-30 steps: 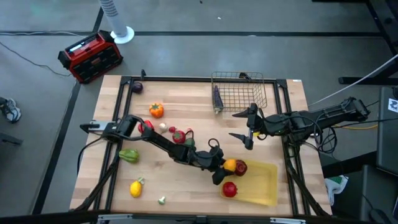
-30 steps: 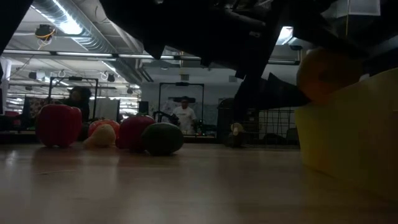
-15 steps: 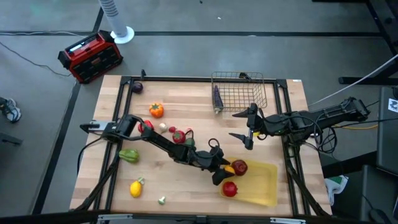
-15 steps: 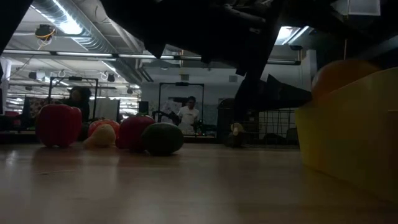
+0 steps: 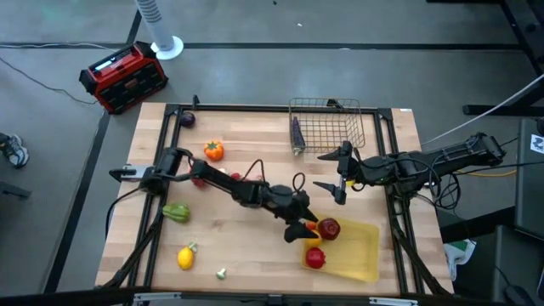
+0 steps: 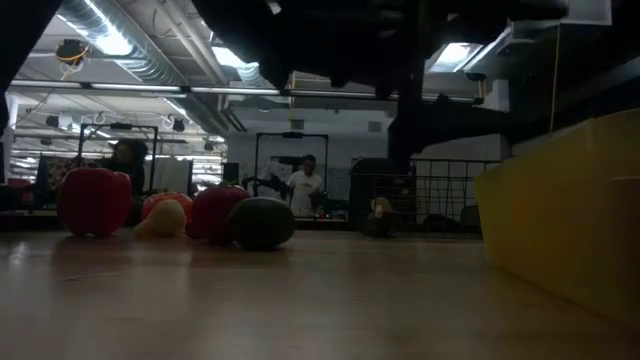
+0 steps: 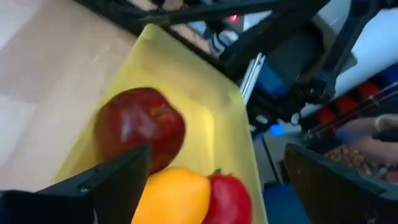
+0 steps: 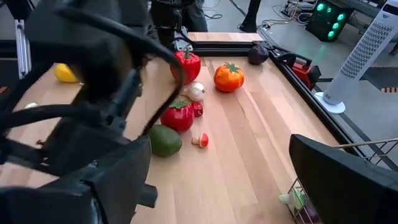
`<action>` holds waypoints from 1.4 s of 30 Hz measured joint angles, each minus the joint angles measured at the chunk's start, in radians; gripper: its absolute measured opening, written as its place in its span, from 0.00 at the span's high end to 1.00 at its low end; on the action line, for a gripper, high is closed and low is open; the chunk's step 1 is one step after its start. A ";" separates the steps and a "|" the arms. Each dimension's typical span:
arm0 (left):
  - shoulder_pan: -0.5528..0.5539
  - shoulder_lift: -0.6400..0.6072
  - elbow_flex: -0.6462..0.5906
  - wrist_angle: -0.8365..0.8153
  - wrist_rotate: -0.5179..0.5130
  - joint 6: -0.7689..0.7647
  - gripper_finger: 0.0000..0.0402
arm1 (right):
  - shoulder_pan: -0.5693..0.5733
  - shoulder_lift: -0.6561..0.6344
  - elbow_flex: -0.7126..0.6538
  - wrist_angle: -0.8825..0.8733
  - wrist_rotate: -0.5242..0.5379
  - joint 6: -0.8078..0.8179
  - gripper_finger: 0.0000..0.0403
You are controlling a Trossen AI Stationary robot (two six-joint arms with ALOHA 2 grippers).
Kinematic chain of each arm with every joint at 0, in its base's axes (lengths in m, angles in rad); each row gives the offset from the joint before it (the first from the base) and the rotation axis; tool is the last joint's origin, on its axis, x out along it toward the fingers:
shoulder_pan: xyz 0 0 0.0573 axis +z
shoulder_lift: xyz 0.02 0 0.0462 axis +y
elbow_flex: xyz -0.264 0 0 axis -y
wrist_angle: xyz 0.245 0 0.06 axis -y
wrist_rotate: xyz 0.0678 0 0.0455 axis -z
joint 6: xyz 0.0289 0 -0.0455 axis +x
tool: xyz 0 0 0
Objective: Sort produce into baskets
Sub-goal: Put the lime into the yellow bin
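The yellow tray (image 5: 361,255) lies at the table's near right and holds a dark red apple (image 7: 140,127), a yellow-orange fruit (image 7: 177,196) and a red fruit (image 7: 229,199). My left gripper (image 5: 304,223) is open and empty just above the tray's left end, over these fruits. My right gripper (image 5: 333,172) is open and empty, hovering just in front of the wire basket (image 5: 327,127). A purple eggplant (image 5: 297,132) lies in the basket. More produce lies on the table's left half: an orange pepper (image 5: 213,150), a green pepper (image 5: 176,212) and a lemon (image 5: 185,256).
A dark purple piece (image 5: 188,120) lies at the far left corner and a small mushroom (image 5: 221,273) by the near edge. Red pieces (image 8: 179,115) lie under my left arm. A red-and-black box (image 5: 123,76) and a fan (image 5: 161,34) stand on the floor beyond the table.
The orange fruit has gone down from between my left gripper's fingers into the yellow tray; in the low view it has sunk behind the tray wall. My left gripper has let it go and risen a little above the tray.
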 joint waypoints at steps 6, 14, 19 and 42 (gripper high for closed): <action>0.063 -0.098 0.000 -0.259 0.024 0.076 0.10 | 0.000 0.000 0.000 -0.025 0.000 0.000 0.07; 0.130 -0.278 0.000 -0.785 -0.091 0.213 0.10 | 0.000 0.000 0.000 -0.050 0.000 0.000 0.07; 0.158 -0.349 0.000 -1.058 -0.159 0.252 0.10 | 0.000 0.000 0.000 -0.055 0.000 0.000 0.07; 0.126 -0.347 -0.172 -1.048 -0.283 0.243 0.10 | 0.000 0.000 0.000 -0.065 0.000 0.006 0.07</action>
